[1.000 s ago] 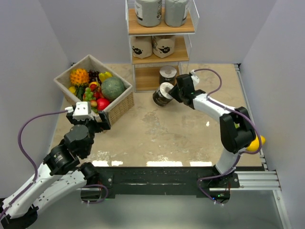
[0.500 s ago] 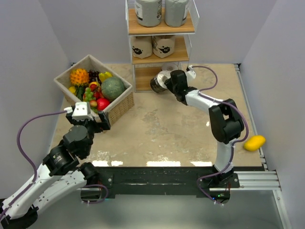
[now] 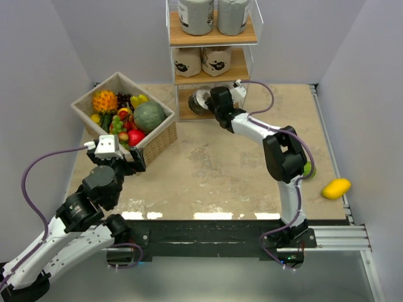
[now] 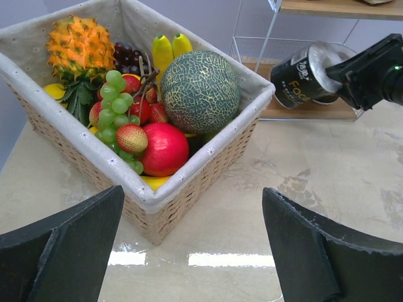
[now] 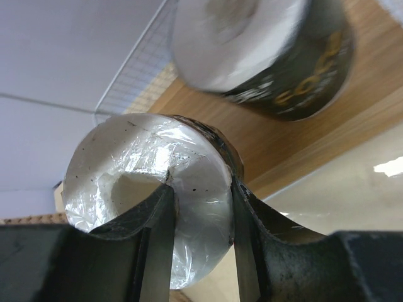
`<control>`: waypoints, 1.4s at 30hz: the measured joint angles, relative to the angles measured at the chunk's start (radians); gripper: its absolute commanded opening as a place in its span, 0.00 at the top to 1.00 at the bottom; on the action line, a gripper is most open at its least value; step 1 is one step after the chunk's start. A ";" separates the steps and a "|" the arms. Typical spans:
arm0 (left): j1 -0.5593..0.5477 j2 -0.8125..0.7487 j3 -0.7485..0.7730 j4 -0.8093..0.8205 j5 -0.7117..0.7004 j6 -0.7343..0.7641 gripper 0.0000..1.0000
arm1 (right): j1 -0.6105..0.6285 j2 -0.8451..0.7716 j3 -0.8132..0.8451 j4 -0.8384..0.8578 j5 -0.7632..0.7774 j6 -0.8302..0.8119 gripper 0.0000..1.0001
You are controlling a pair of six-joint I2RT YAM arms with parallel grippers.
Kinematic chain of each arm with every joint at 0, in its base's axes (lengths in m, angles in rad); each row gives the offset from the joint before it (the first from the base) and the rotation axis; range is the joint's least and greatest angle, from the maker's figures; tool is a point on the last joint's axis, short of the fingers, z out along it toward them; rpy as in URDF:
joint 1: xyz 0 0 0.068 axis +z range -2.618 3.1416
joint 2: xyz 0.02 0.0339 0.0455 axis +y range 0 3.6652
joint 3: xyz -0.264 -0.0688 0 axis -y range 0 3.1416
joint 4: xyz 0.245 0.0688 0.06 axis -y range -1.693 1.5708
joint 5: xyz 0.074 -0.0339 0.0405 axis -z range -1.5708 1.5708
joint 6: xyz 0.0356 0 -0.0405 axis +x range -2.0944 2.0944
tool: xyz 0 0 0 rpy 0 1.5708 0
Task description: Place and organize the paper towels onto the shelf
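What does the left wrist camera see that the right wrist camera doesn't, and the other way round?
Left wrist only: the wicker fruit basket with its melon, and the left gripper with its fingers wide apart. Right wrist only: a close look at how the right gripper pinches the wall of the dark-wrapped roll, one finger inside the core. Both: that roll, held by the right gripper, and the bottom board of the shelf.

One dark-wrapped paper towel roll (image 5: 119, 170) wears glossy, crinkled clear plastic film over its pale paper end, the shelf (image 5: 302, 135) shows matt, grained wooden boards and thin white-coated wire, the basket (image 4: 214, 167) is rough woven wicker lined with pale cloth, and the table (image 4: 340, 176) looks like smooth, faintly glossy stone.
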 measured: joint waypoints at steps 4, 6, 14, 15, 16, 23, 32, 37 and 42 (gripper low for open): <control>0.000 0.000 0.000 0.001 0.002 0.000 0.04 | 0.042 0.062 0.105 -0.037 0.031 0.010 0.59; 0.000 0.000 0.000 0.000 0.002 0.000 0.04 | 0.058 0.090 0.151 -0.056 0.049 0.011 0.59; 0.000 -0.017 0.000 0.000 0.001 0.000 0.04 | 0.082 0.144 0.228 -0.122 0.110 0.015 0.53; 0.000 -0.021 0.000 0.000 0.001 0.000 0.04 | 0.082 0.146 0.230 -0.124 0.117 0.016 0.52; 0.000 -0.026 0.000 0.000 0.001 0.000 0.04 | 0.083 0.147 0.232 -0.130 0.129 0.016 0.50; 0.000 -0.040 0.000 0.005 0.002 0.000 0.04 | 0.085 0.148 0.236 -0.127 0.182 0.016 0.43; 0.000 -0.039 0.000 0.006 0.001 0.000 0.04 | 0.085 0.124 0.192 -0.054 0.172 -0.034 0.42; 0.000 -0.039 0.000 0.006 0.002 0.000 0.04 | 0.085 0.026 0.090 -0.048 0.164 -0.005 0.42; 0.000 -0.040 0.000 0.006 0.002 0.000 0.05 | 0.085 -0.103 -0.043 0.005 0.142 0.037 0.51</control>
